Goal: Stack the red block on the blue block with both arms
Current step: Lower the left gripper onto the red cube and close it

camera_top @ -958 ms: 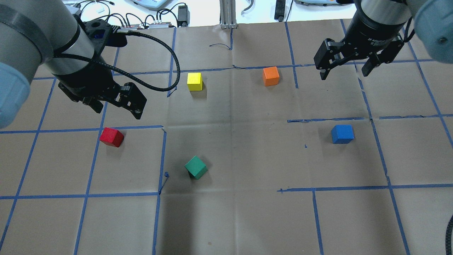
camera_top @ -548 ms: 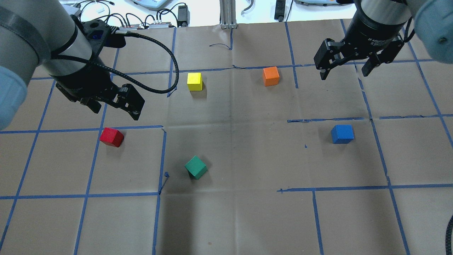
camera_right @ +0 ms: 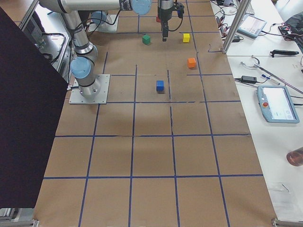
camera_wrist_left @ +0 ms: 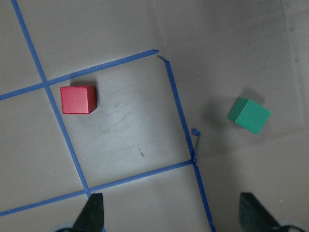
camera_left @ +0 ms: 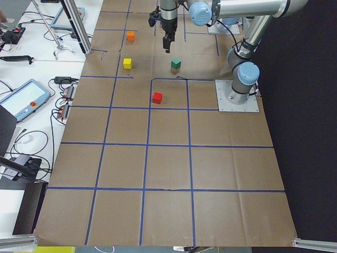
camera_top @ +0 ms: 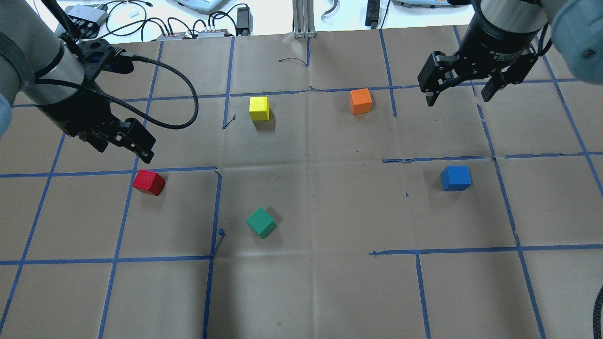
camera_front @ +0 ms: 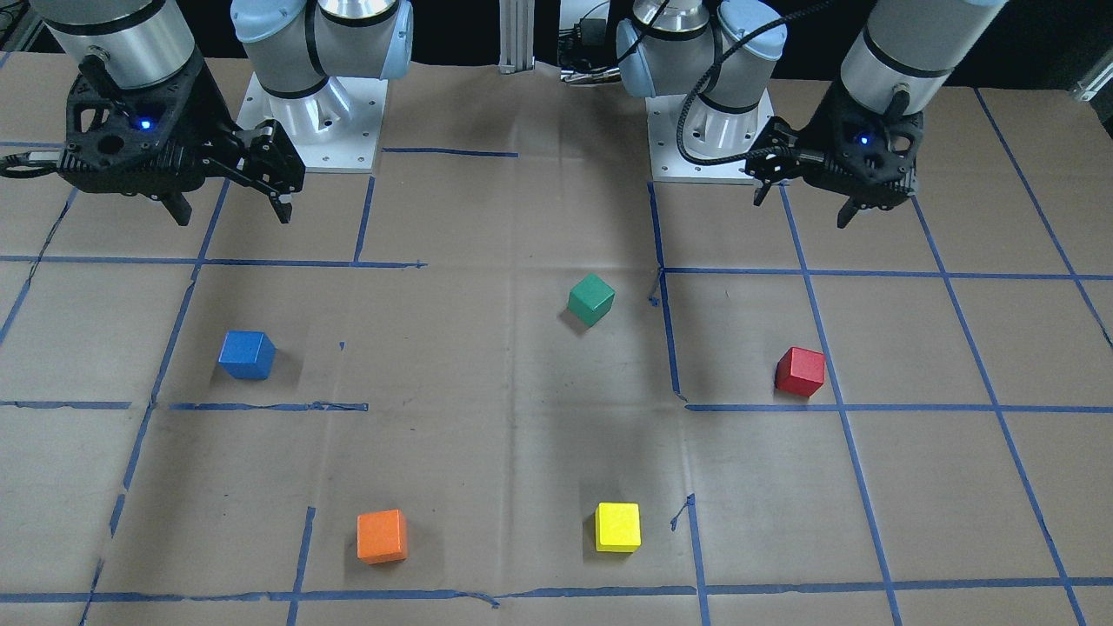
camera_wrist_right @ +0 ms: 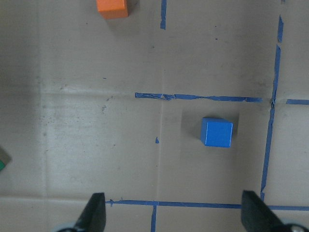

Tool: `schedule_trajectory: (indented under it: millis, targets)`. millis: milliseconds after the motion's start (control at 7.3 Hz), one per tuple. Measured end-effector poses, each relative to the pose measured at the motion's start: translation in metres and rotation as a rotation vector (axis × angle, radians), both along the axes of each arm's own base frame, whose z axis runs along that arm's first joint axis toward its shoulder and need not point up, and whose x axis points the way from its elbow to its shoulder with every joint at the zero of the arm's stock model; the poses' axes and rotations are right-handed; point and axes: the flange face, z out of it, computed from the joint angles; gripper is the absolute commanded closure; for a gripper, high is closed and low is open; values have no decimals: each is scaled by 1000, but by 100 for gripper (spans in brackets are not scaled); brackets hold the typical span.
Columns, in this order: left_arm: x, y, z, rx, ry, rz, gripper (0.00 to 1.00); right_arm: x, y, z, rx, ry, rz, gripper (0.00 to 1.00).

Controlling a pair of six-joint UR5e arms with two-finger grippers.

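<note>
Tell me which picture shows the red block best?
The left wrist-mounted view: the red block is large and unobstructed, with its top and one side visible. The overhead and front-facing views show it smaller. Exterior left shows it tiny, exterior right barely, and the right wrist-mounted view not at all.

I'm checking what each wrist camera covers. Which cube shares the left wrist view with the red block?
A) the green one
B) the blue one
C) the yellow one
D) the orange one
A: the left wrist view shows only the red block and, to its right across a tape line, the green block.
</note>
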Motion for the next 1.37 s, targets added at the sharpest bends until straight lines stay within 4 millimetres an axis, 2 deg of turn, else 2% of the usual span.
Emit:
schedule_trajectory:
  millis: [411,685,958,1369]
  targets:
    - [37,-3,-62,-22,-5,-109,0,0,0,0,0,0,0,0]
    - [60,-27,-95,-15,0,-165,0,0,0,0,-1,0,0,0]
    - [79,-58,-140,-33,-7,-162,0,0,0,0,-1,0,1,0]
    - [88,-81,-201,-12,4,-145,0,0,0,0,0,0,0,0]
